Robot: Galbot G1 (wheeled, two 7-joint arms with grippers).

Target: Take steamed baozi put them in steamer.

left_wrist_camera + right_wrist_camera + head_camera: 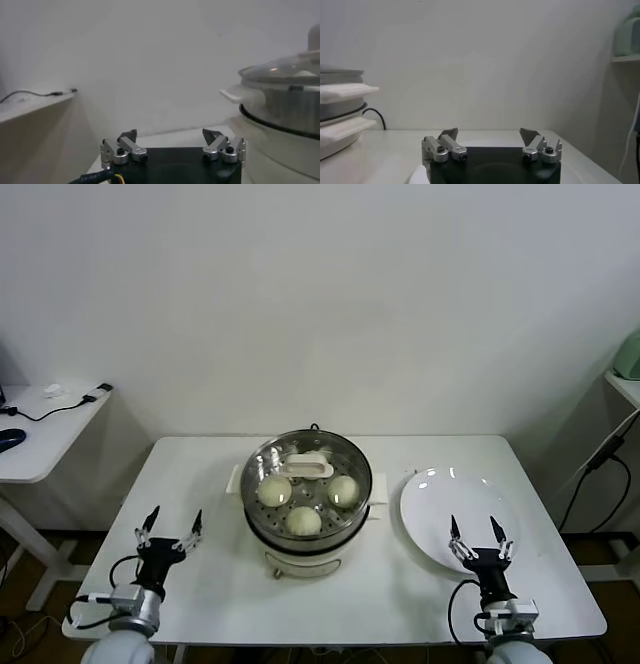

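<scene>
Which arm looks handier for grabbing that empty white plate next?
Probably the right: the open right gripper sits at the near edge of the plate, while the left gripper, also open, waits on the other side of the steamer.

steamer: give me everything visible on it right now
The round shiny steel steamer sits upright mid-table on a cream-white electric base with side handles. A round glass lid with a white handle covers it. Through the glass, three cream-white round baozi rest on the perforated tray; the handle may hide a fourth. A flat white plate lies beside it. Neither gripper touches it.
</scene>
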